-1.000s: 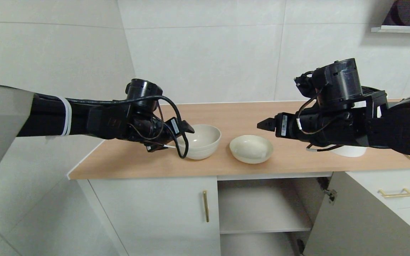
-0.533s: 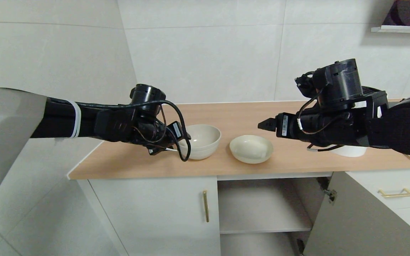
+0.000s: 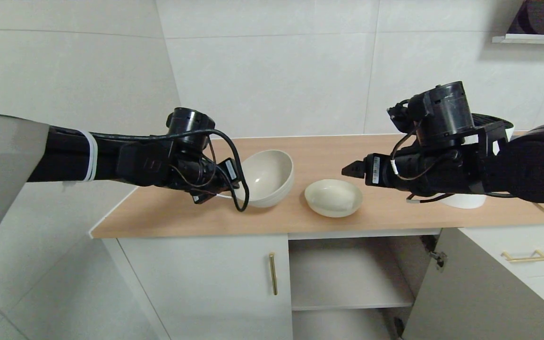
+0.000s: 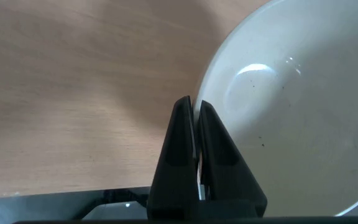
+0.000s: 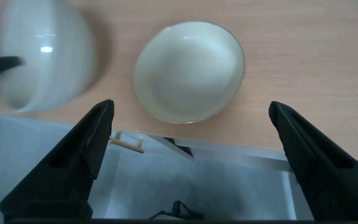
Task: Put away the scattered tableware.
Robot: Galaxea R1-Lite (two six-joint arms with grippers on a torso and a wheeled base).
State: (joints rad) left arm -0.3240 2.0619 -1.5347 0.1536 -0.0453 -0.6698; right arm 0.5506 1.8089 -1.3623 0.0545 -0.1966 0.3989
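My left gripper (image 3: 237,182) (image 4: 195,112) is shut on the near rim of a deep white bowl (image 3: 266,177) (image 4: 303,112), which is tilted up off the wooden counter (image 3: 196,215) with its opening facing me. A shallower cream bowl (image 3: 333,197) (image 5: 189,71) sits on the counter to its right. My right gripper (image 3: 353,170) (image 5: 194,134) hovers open above and to the right of the cream bowl, its fingers (image 5: 73,162) spread wide.
A white container (image 3: 461,200) stands on the counter behind my right arm. Below the counter a cabinet stands open, its door (image 3: 470,293) swung to the right and a bare shelf (image 3: 347,278) inside. The left cabinet door (image 3: 215,283) is closed.
My left gripper has closed on the deep bowl's rim and tipped the bowl up from flat on the counter. The right arm shifted slightly.
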